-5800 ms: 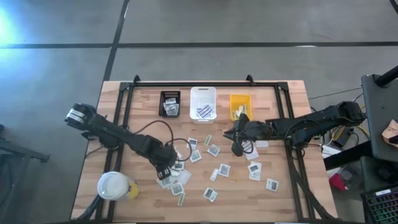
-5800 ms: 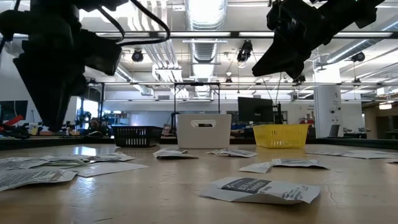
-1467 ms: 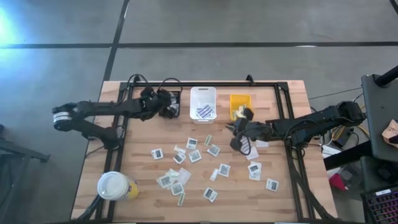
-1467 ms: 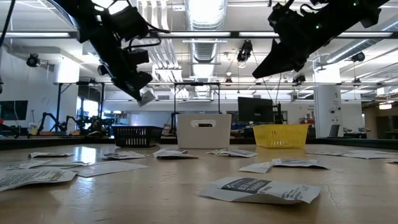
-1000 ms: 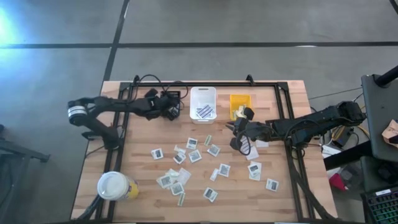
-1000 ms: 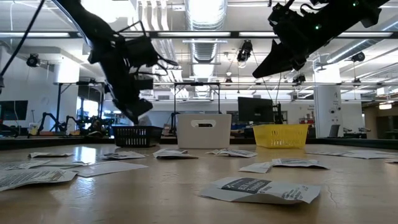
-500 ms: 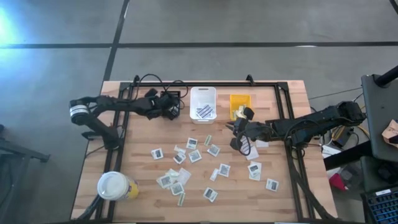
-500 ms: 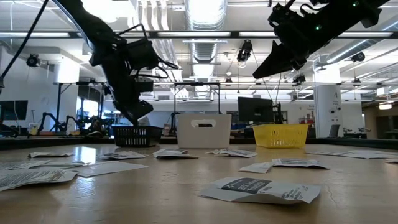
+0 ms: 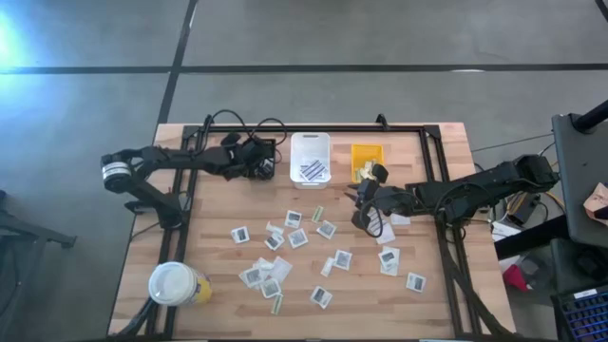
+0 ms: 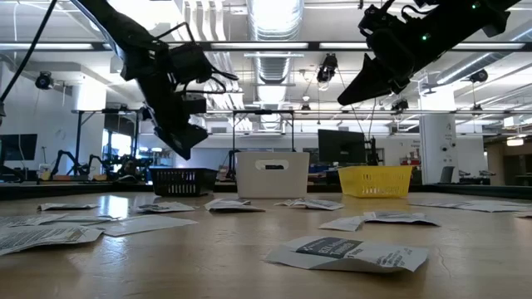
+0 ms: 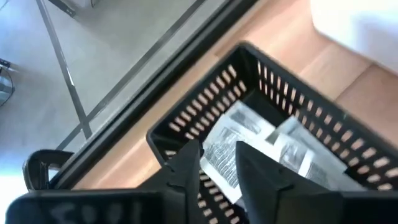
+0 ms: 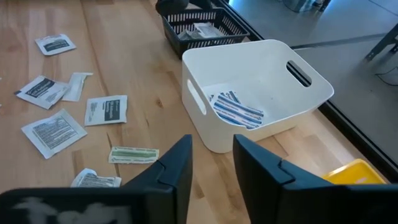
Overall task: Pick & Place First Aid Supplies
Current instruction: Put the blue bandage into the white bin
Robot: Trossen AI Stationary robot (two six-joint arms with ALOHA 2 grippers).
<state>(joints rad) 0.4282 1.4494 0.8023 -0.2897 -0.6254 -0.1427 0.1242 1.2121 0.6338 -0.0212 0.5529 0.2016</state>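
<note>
The left arm reaches from the left side of the surface [image 9: 190,313] to the black bin [image 9: 261,149], its left gripper [image 11: 217,163] poised in the air above that bin, fingers [image 11: 186,165] parted by a narrow gap with nothing between them. The right arm stretches in from the right side, raised above the surface, with the right gripper [image 12: 211,158] near the yellow bin [image 9: 367,154], its fingers [image 12: 177,162] standing apart and empty
</note>
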